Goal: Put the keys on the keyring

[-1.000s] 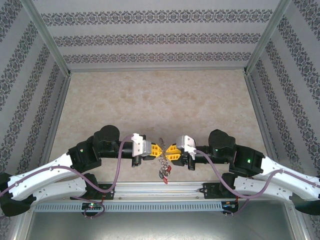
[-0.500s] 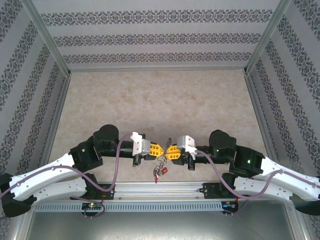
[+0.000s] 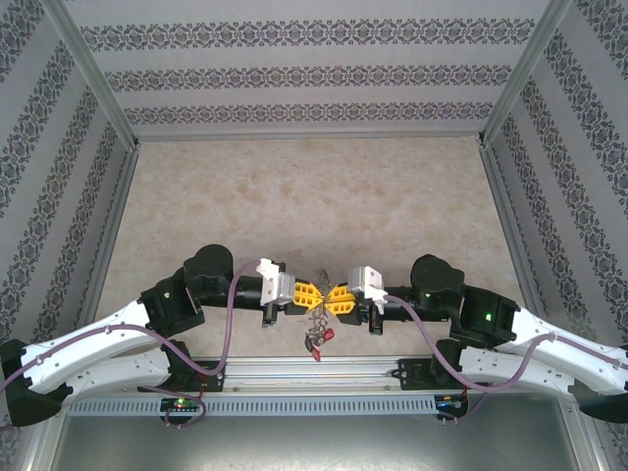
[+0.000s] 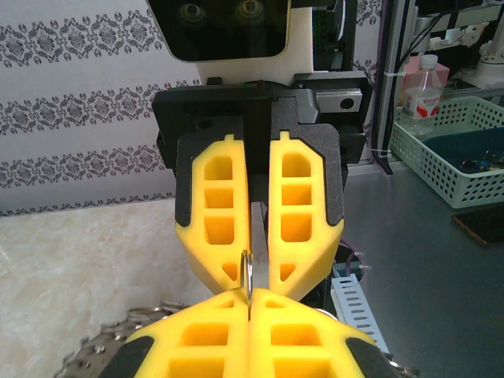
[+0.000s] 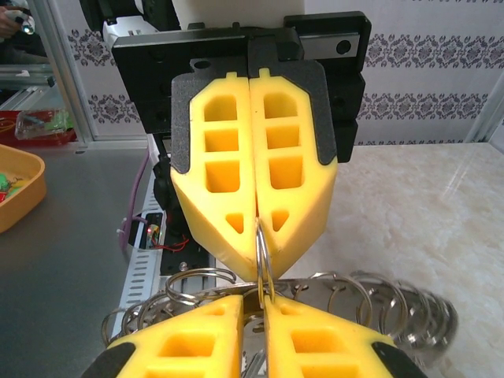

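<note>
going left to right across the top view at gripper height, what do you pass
left arm's black joint → left gripper → keyring → right gripper → right arm's black joint; the keys hang under the keyring, so they have no clear place in the order

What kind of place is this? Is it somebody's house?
Probably a robot lab, not a house. The wallpapered walls are just panels in a metal frame, the left arm and right arm stand at the table edge, and a storage basket sits outside.
</note>
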Robot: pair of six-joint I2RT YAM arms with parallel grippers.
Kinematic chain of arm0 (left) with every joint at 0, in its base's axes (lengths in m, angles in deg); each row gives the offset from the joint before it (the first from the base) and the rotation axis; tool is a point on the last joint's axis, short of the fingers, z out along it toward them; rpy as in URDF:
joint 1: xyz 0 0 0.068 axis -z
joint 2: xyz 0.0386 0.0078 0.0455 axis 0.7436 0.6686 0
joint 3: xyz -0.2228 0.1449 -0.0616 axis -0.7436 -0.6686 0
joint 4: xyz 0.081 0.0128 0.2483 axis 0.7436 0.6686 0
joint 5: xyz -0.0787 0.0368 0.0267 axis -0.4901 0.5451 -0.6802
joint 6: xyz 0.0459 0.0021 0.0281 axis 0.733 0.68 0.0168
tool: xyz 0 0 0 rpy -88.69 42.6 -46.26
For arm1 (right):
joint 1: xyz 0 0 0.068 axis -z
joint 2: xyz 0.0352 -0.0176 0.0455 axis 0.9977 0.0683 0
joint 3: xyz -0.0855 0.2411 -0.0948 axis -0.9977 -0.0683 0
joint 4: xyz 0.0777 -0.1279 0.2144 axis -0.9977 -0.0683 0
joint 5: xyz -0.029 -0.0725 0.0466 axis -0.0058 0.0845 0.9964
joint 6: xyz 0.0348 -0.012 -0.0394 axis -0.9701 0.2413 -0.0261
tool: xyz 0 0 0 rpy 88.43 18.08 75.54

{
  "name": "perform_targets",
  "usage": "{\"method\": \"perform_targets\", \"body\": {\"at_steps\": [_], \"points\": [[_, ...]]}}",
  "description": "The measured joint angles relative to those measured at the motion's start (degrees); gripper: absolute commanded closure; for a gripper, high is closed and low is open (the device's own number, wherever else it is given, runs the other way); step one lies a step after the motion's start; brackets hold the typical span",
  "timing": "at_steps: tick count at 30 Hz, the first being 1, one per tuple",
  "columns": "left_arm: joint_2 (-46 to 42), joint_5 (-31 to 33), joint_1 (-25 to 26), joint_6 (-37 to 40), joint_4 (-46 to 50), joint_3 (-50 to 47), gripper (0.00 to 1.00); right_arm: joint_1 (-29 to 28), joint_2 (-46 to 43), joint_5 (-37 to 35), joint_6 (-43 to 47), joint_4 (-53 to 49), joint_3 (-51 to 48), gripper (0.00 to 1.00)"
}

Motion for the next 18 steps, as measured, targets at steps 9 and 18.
{"method": "perform_targets", "body": {"at_steps": [9, 18], "points": [[0.4, -0.7, -0.7, -0.7, -1.5, -0.5, 1.00, 0.0, -0.5, 0.2, 0.0, 0.4, -0.6, 0.75], [1.3, -1.7, -0.7, -0.8, -3.3, -0.5, 1.00, 0.0, -2.4, 0.0, 0.0, 1.1, -1.6, 0.78]]}}
